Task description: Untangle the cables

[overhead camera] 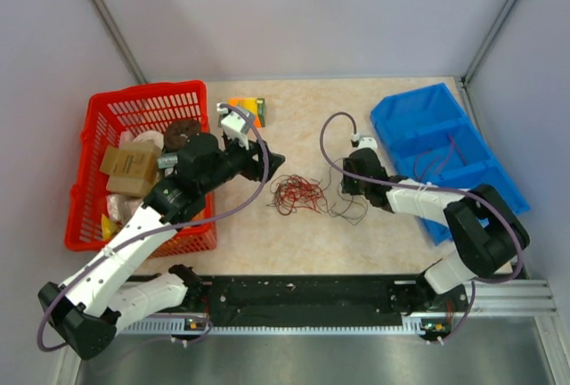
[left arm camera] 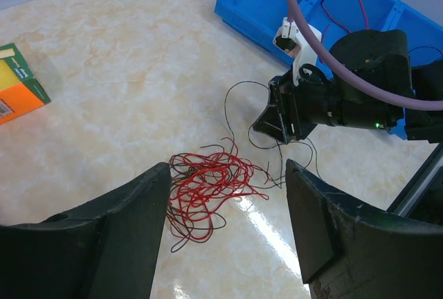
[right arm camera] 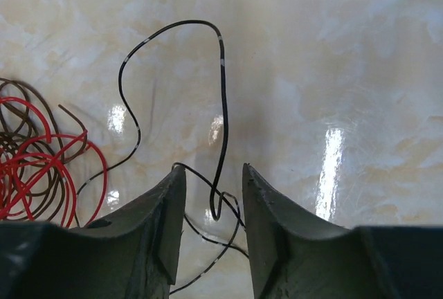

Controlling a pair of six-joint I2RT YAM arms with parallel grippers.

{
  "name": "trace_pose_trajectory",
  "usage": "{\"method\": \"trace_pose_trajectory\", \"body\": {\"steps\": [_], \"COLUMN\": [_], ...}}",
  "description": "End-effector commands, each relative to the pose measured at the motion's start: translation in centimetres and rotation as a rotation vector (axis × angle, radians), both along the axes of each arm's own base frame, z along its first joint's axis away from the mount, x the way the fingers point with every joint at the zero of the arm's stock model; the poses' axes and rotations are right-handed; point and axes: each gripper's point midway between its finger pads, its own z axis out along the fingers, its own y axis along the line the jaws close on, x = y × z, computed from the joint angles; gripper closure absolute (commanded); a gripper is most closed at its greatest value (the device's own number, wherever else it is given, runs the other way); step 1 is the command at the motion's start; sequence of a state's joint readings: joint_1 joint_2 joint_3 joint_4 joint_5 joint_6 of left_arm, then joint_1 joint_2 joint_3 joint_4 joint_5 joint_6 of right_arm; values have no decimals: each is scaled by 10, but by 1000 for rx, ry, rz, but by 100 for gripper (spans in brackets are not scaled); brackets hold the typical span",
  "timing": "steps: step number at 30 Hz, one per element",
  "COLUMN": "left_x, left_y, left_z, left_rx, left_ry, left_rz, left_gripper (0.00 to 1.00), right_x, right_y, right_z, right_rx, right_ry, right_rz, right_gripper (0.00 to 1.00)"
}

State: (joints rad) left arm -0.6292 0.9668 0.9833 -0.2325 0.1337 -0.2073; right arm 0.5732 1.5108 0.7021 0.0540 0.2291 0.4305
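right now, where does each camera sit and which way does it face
top external: above, behind, looking down on table, left arm, right arm, red cables.
left wrist: looks rightward over them at right gripper; left fingers frame it.
right wrist: looks down at black wire; right fingers below.
shared: red cables in all.

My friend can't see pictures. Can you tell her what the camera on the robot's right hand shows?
Two dark fingers of the right gripper stand apart at the bottom, and a thin black cable loops up from the gap between them. A tangle of red and brown cables peeks in at the left, all on a shiny beige table.
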Motion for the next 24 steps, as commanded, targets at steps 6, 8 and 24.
{"method": "trace_pose_trajectory", "body": {"steps": [6,8,24], "left_x": [9,9,23], "left_y": [-4,-6,-117], "left_z": [-4,-6,-179], "left_rx": [11,13,57], "left_ry": [-9,-1,622], "left_rz": [10,1,-28], "left_gripper": [29,28,59], "right_x": [26,24,-80], "right_y": [5,-7,-17], "right_z": [26,51,357], "right_rx": [-62,-79,486], "right_ry": [-47,-82,-513], "right_rz": [-11,-61,94], "right_gripper": [100,100,100]}}
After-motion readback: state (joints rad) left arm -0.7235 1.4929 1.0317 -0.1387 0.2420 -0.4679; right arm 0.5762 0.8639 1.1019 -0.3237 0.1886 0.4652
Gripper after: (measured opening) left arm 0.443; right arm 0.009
